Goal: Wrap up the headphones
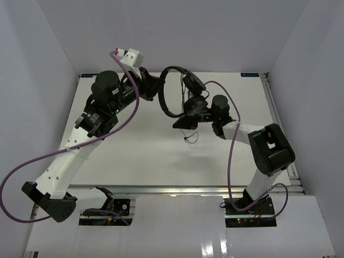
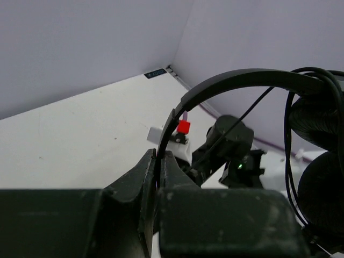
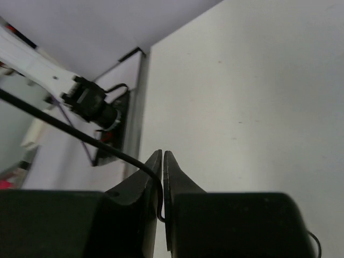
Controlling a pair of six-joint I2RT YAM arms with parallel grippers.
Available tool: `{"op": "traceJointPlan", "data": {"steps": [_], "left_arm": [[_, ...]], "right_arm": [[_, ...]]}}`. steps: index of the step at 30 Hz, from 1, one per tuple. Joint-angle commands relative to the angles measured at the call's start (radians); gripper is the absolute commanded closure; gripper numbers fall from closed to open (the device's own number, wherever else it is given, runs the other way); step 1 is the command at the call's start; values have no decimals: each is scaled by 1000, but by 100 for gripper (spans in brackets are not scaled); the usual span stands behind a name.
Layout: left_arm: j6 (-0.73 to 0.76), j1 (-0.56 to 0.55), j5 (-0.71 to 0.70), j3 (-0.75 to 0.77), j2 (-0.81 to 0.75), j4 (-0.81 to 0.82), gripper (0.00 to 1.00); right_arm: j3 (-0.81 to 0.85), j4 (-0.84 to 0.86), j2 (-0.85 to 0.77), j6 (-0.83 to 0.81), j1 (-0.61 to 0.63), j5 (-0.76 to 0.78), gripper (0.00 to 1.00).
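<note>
From above: the left gripper (image 1: 153, 87) holds the headphones (image 1: 193, 84) up in the air over the far half of the table (image 1: 134, 156). Left wrist: jaws clamped on the headband (image 2: 242, 78); the dark label (image 2: 156, 73) at the table edge is too small to read. Right wrist: the right gripper (image 3: 163, 183) is pinched tight on the cord (image 3: 80, 137).

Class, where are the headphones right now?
Top view: the headphones hang over the table's far middle, headband pinched in the left claw, cord in the right claw.
</note>
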Motion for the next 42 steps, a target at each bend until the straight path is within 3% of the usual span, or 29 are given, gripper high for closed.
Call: {"op": "traceJointPlan", "data": {"steps": [1, 8, 14, 17, 20, 21, 24, 31, 35, 42], "left_arm": [[-87, -4, -129, 178, 73, 80, 100], [-51, 27, -332, 407, 177, -25, 100], [-48, 181, -387, 472, 230, -100, 100], [-18, 260, -392, 451, 247, -120, 100], [42, 298, -440, 404, 267, -134, 100], [58, 310, -463, 384, 271, -135, 100], [120, 326, -514, 290, 286, -113, 100], [238, 308, -480, 113, 389, -92, 100], [298, 246, -451, 10, 428, -89, 100], [306, 103, -374, -113, 490, -57, 100]], "right_arm": [[17, 781, 76, 610, 43, -110, 87], [-101, 764, 34, 528, 97, -99, 85], [-198, 582, -93, 372, 116, -113, 86], [-220, 347, -186, 203, 116, -105, 91], [-193, -5, -294, -130, 121, -52, 92], [-151, -243, -333, -245, 127, -28, 92], [-55, -661, -394, -555, 146, 83, 92], [264, -1223, -456, -1046, 242, 544, 92], [405, -1312, -460, -1222, 275, 810, 92], [511, -1264, -430, -1404, 307, 1011, 92]]}}
